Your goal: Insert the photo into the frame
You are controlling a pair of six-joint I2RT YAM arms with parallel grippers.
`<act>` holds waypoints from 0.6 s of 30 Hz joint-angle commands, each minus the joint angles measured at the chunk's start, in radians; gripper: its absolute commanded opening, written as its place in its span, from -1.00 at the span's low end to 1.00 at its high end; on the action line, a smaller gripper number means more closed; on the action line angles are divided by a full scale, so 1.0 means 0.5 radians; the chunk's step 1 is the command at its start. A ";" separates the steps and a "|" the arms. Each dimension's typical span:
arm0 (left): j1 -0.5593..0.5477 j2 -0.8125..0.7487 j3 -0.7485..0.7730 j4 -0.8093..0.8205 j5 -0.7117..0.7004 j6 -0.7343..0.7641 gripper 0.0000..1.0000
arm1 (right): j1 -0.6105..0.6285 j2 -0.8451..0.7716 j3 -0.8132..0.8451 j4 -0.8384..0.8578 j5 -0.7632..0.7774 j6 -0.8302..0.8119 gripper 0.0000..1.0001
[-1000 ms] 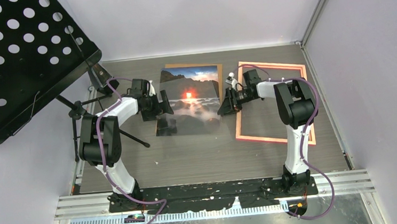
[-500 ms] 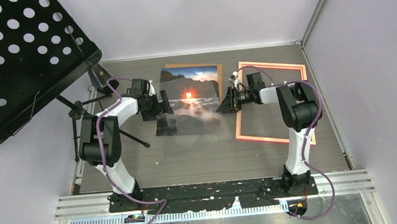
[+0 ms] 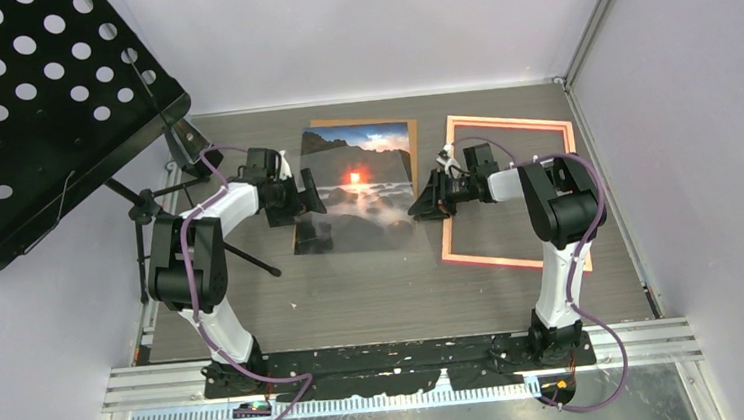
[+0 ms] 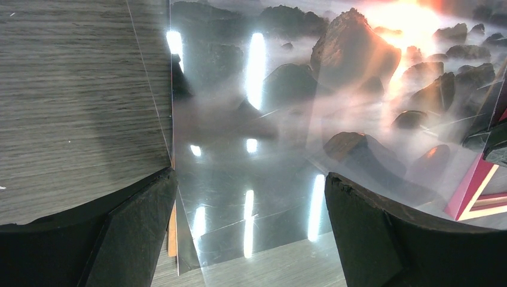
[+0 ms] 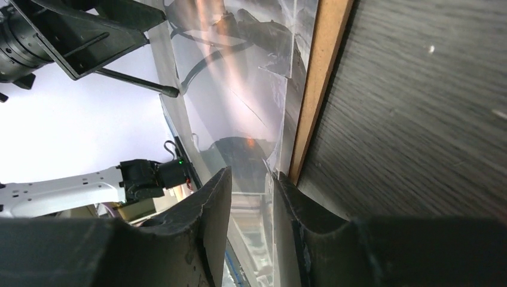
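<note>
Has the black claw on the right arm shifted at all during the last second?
Yes, slightly. The right gripper has turned a little, but stayed at the left edge of the thin pink-orange picture frame.

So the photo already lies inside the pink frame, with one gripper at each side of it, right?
No: the top external view shows the photo beside the frame, to its left, on a brown board. The left gripper and right gripper do flank it.
</note>
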 commanded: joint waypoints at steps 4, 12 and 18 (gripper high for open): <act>-0.037 0.107 -0.110 -0.099 0.087 -0.047 0.98 | 0.014 -0.127 -0.113 0.285 0.006 0.298 -0.26; -0.037 0.109 -0.105 -0.096 0.084 -0.041 0.98 | -0.004 -0.177 -0.248 0.563 0.033 0.597 -0.25; -0.037 0.103 -0.111 -0.087 0.088 -0.032 0.98 | -0.005 -0.080 -0.328 1.030 -0.061 0.920 -0.20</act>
